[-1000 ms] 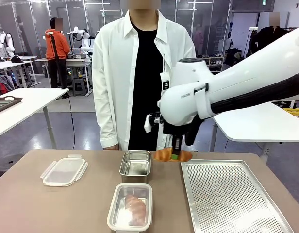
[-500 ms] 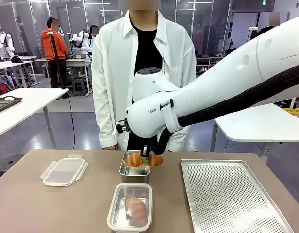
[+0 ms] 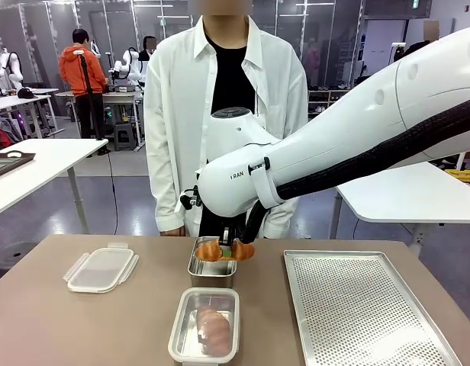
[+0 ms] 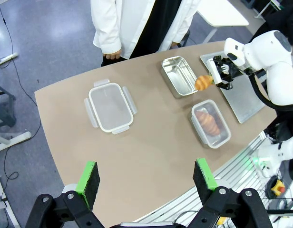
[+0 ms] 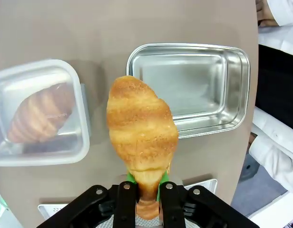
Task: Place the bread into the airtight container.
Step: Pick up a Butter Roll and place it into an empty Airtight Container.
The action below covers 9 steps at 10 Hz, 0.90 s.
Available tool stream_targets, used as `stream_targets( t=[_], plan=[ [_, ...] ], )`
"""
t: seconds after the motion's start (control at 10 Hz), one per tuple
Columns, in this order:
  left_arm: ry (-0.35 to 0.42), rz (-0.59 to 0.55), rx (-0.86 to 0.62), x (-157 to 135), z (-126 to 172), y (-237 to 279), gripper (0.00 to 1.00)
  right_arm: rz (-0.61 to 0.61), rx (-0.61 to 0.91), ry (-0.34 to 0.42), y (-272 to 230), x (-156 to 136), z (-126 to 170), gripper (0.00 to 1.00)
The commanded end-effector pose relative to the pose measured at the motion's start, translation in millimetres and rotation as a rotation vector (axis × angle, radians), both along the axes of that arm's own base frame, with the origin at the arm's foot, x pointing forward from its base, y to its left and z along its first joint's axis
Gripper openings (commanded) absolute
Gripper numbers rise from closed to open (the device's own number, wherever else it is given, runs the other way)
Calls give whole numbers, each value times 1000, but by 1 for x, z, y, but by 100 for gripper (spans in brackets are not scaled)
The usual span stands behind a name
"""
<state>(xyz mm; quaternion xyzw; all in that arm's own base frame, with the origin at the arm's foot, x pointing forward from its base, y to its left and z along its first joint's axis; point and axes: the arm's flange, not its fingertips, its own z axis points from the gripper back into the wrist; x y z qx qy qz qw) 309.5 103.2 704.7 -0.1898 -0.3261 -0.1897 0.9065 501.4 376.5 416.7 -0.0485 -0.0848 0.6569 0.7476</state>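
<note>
Over the table (image 3: pixel 82 320), the croissant (image 3: pixel 210 250) has been carried from the tray (image 3: pixel 357 305) edge at 3 o'clock to above the steel pan (image 3: pixel 212 273), at 12 o'clock of the filled clear container (image 3: pixel 178 335). It's clamped in the right gripper (image 3: pixel 229 250); release is pending. The left gripper (image 4: pixel 145 175) is held wide, empty.

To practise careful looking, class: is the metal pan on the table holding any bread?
No, the metal pan is bare inside; the bread is held clear above the table.
</note>
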Motion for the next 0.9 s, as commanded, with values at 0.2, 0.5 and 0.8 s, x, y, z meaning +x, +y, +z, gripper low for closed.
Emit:
stream_targets(
  t=[0.2,0.5,0.8],
  plan=[
    [-7,-19,-2,-1,1,0,100,-71,68,5,3,3,7,17],
    [-7,-19,-2,-1,1,0,100,-489,161,-68,24,17,14,17],
    [-7,-19,-2,-1,1,0,100,-942,235,-88,41,24,10,17]
  ],
)
